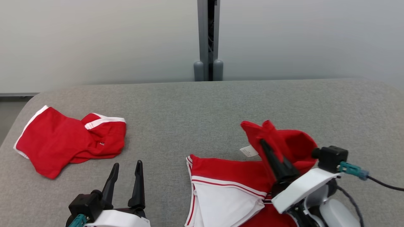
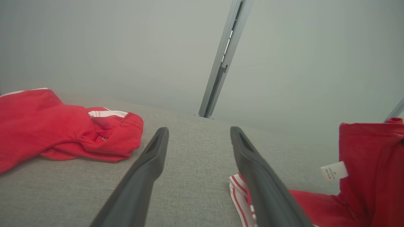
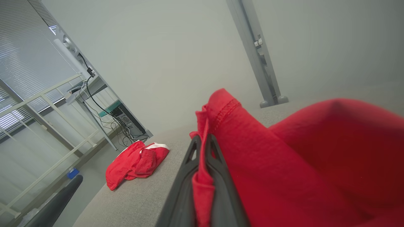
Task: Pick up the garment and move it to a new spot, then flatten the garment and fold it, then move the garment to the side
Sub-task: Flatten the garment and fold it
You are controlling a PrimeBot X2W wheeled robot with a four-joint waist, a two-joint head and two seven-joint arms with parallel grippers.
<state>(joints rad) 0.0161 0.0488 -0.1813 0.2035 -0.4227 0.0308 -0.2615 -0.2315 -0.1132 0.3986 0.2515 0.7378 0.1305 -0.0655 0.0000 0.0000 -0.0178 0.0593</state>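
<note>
The grey desk (image 1: 202, 104) carries the red garment (image 1: 227, 171), white-panelled with striped trim, at near right. Its raised edge is pinched in the closed right end effector (image 1: 263, 143). The left end effector (image 1: 127, 164) hovers wide open and empty.

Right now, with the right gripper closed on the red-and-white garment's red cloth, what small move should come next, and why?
Probably bring the right gripper left and down. It is shut on a lifted red fold of the red-and-white garment, whose white-striped part lies on the grey padded table, so the fold can be laid over it. The open left gripper holds nothing.
</note>
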